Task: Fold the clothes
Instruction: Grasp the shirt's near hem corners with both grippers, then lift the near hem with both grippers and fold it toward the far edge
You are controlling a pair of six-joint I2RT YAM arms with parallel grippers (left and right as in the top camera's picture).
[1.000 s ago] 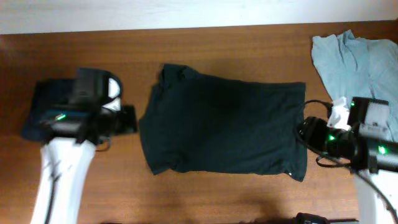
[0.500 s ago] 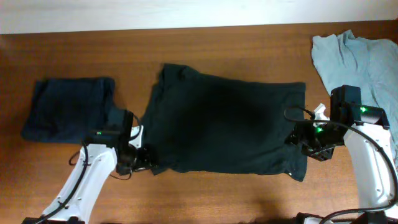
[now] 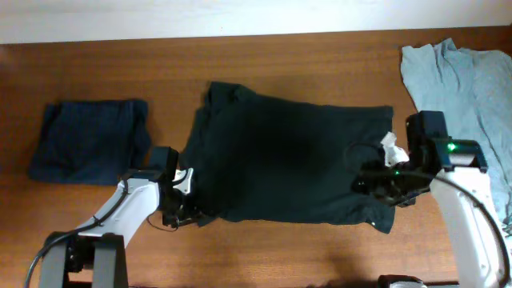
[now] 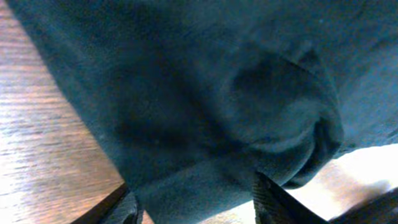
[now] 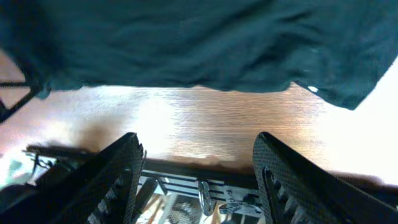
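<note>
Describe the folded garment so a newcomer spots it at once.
On the wooden table, find the big dark T-shirt spread mid-table. Left of it, apart, lies the folded garment: a small neat navy rectangle, unlike the crumpled pale blue one at the right edge.

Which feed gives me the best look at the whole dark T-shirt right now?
Overhead: the T-shirt lies spread on the table, nearly its full outline visible. The left wrist view shows only a bunched patch of fabric close up; the right wrist view only an edge strip above bare wood.
</note>
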